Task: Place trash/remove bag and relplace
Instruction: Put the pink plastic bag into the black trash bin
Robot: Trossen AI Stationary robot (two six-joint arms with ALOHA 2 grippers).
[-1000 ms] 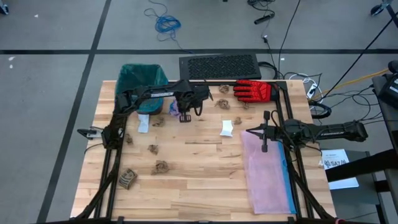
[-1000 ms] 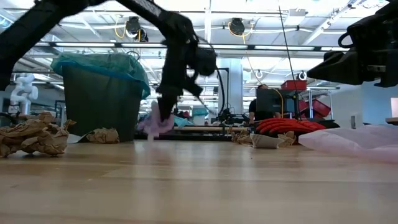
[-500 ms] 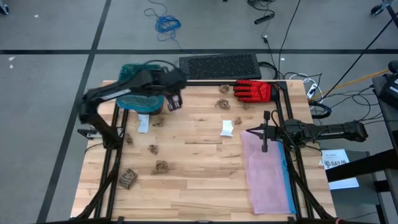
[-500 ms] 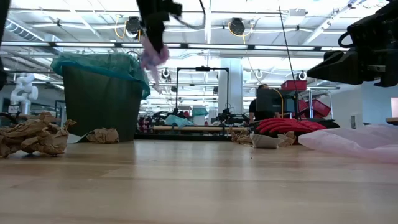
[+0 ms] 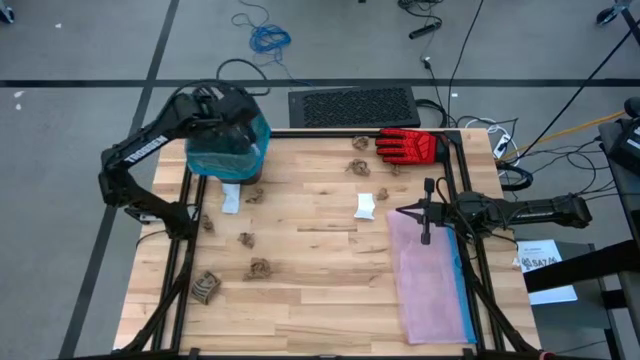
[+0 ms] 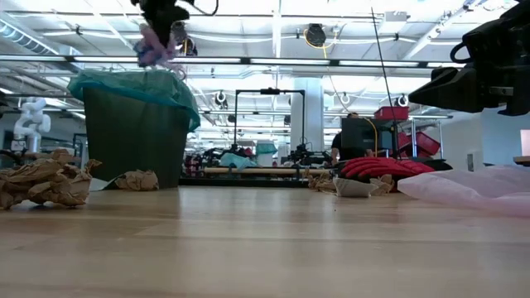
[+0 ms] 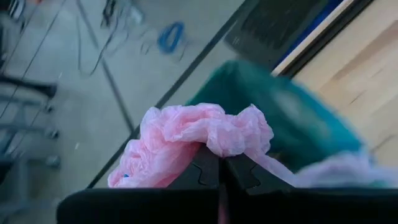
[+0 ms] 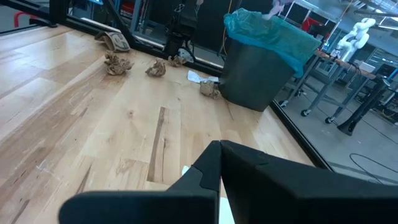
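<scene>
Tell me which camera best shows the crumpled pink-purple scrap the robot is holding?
The left wrist view: the scrap fills it, pinched in the shut left gripper above the teal-lined bin. The low view shows it small, the right wrist view barely; in the high view the arm hides it.

One bin (image 5: 228, 150) with one teal bag (image 6: 137, 85) stands at the far left. About seven brown paper wads (image 5: 260, 268) dot the table, plus two white scraps (image 5: 365, 206). One red glove (image 5: 408, 146) and one pink bag (image 5: 430, 280) lie right.

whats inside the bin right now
Only the teal bag lining the bin shows, folded over its rim. The left gripper, shut on a pink crumple, hangs above the opening and covers it from above, so any contents are hidden.
</scene>
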